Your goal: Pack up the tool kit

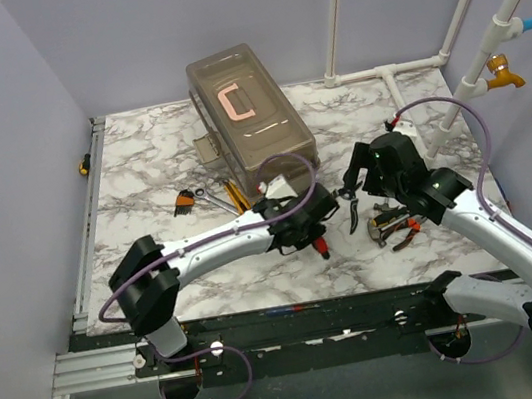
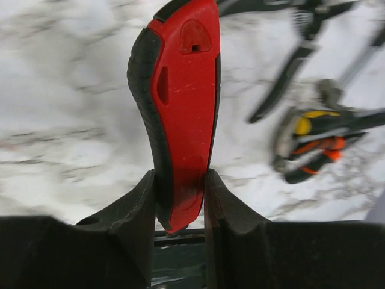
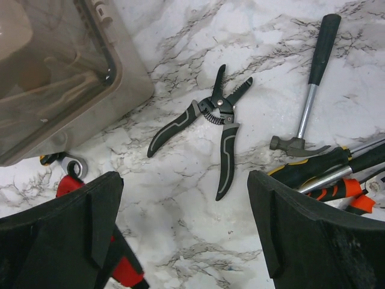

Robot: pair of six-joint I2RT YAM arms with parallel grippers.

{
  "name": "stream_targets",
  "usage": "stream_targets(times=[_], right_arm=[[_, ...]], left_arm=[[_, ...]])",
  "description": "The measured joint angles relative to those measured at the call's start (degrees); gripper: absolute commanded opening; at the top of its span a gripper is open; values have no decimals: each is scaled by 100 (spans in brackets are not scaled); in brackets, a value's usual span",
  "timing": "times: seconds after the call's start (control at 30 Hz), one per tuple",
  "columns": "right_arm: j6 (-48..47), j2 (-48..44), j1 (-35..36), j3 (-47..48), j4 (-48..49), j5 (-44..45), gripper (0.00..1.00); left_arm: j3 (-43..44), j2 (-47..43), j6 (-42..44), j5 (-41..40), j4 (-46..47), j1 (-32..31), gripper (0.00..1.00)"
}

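The beige-grey toolbox (image 1: 251, 116) with a smoky lid and pink handle stands shut at the back centre of the table; its corner also shows in the right wrist view (image 3: 60, 72). My left gripper (image 1: 318, 242) is shut on the red cutter (image 2: 183, 90) and holds it just above the marble, left of the tool pile. My right gripper (image 3: 186, 229) is open and empty, hovering over black pliers (image 3: 216, 114) that lie spread open. A small hammer (image 3: 310, 102), black-yellow screwdrivers and orange-handled pliers (image 3: 325, 168) lie to their right.
A hex key set (image 1: 183, 199) and small wrenches with a yellow tool (image 1: 230, 195) lie left of the toolbox front. White pipes (image 1: 398, 72) run along the back right. The table's near edge is a black rail (image 1: 295, 316).
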Motion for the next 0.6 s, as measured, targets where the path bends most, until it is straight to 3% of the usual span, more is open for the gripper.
stream_targets(times=[0.03, 0.07, 0.1, 0.23, 0.37, 0.47, 0.6], right_arm=[[22, -31, 0, -22, 0, 22, 99], [42, -68, 0, -42, 0, 50, 100], [70, -105, 0, -57, -2, 70, 100], [114, -160, 0, -76, 2, 87, 100], [4, -52, 0, -50, 20, 50, 100], [-216, 256, 0, 267, 13, -122, 100], [-595, 848, 0, 1196, 79, -592, 100]], left_arm=[[391, 225, 26, -79, -26, -83, 66], [815, 472, 85, -199, -33, -177, 85], [1029, 577, 109, -267, -22, -210, 95], [1746, 822, 455, -551, -225, -334, 98], [1770, 588, 973, -852, -354, -337, 98], [1211, -155, 1585, -1036, -321, -251, 98], [-275, -2181, 2778, -667, 304, 511, 98]])
